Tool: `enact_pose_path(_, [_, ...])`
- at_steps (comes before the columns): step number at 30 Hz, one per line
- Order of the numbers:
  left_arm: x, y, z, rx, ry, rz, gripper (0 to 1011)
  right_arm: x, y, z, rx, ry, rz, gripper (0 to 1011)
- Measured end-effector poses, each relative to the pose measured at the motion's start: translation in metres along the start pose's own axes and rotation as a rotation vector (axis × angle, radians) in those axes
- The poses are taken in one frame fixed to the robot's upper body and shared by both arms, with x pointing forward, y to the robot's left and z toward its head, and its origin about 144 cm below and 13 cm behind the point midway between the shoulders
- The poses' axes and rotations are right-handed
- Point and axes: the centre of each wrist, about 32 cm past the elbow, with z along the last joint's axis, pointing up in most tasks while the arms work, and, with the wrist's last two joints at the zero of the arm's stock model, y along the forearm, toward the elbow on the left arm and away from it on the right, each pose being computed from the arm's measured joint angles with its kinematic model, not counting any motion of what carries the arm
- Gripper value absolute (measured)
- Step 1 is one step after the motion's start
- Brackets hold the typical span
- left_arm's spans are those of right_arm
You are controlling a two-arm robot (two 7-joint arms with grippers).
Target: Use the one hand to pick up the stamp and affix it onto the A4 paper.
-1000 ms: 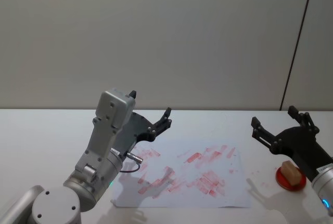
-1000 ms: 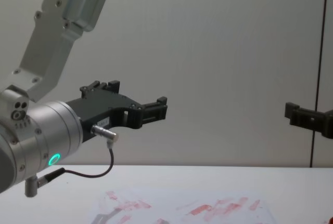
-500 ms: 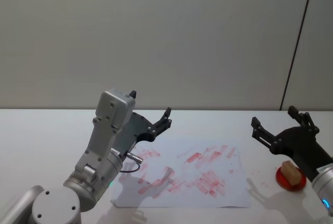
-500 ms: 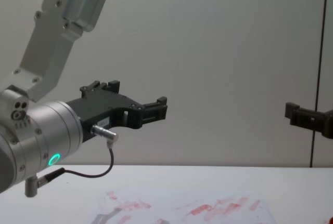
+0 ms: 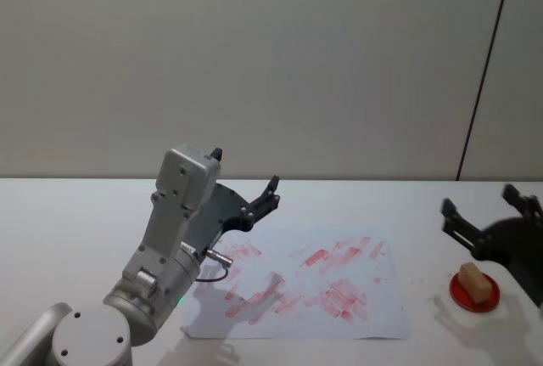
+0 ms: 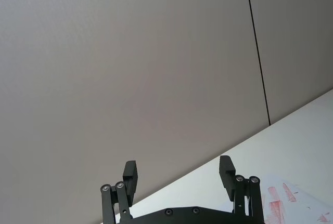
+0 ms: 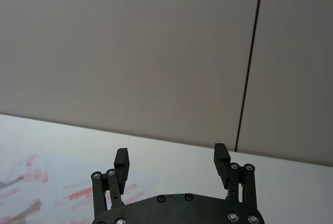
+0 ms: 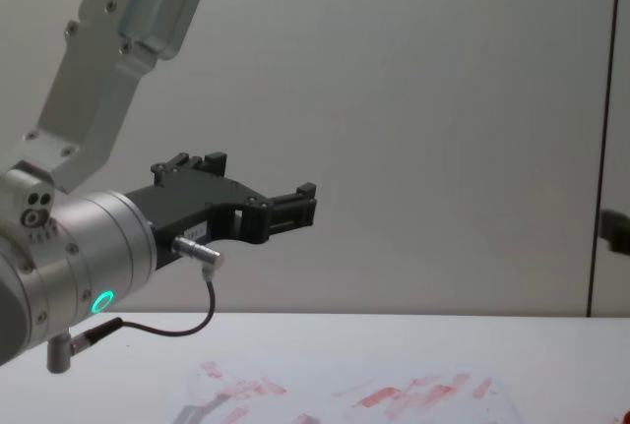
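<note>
- so, the step in hand looks like the reach for the stamp [image 5: 474, 282]: nothing is gripped yet.
- the right hand [image 5: 478, 200] hangs in the air at the table's [image 5: 76, 230] right edge, just behind and above the stamp, with its fingers spread wide and nothing between them.
- the left hand [image 6: 178, 177] is raised over the far left corner of the a4 paper [image 5: 373, 311], fingers also apart and empty; it seems parked.
- the next move likely calls for the right hand to come down so that its fingers straddle the small tan block, then close on its sides and lift it straight up.
- the one container is a shallow red dish [image 5: 456, 295] near the table's front right corner, just beside the paper's right edge; the stamp sits in it, upright.
- the a4 paper lies flat in the middle of the table, already covered with red prints, and white space is left near its front edge.
</note>
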Motion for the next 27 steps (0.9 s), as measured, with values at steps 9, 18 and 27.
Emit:
enact_pose_path(9, [0.000, 0.000, 0.000, 0.000, 0.000, 0.000, 1002, 0.014, -0.022, -0.005, -0.101, -0.004, -0.051, 1001])
enact_pose_path(18, [0.000, 0.000, 0.000, 0.000, 0.000, 0.000, 1002, 0.024, -0.029, -0.007, -0.205, -0.028, -0.059, 1001])
enact_pose_path(27, [0.000, 0.000, 0.000, 0.000, 0.000, 0.000, 1003, 0.034, -0.020, -0.009, -0.282, -0.062, -0.048, 1001])
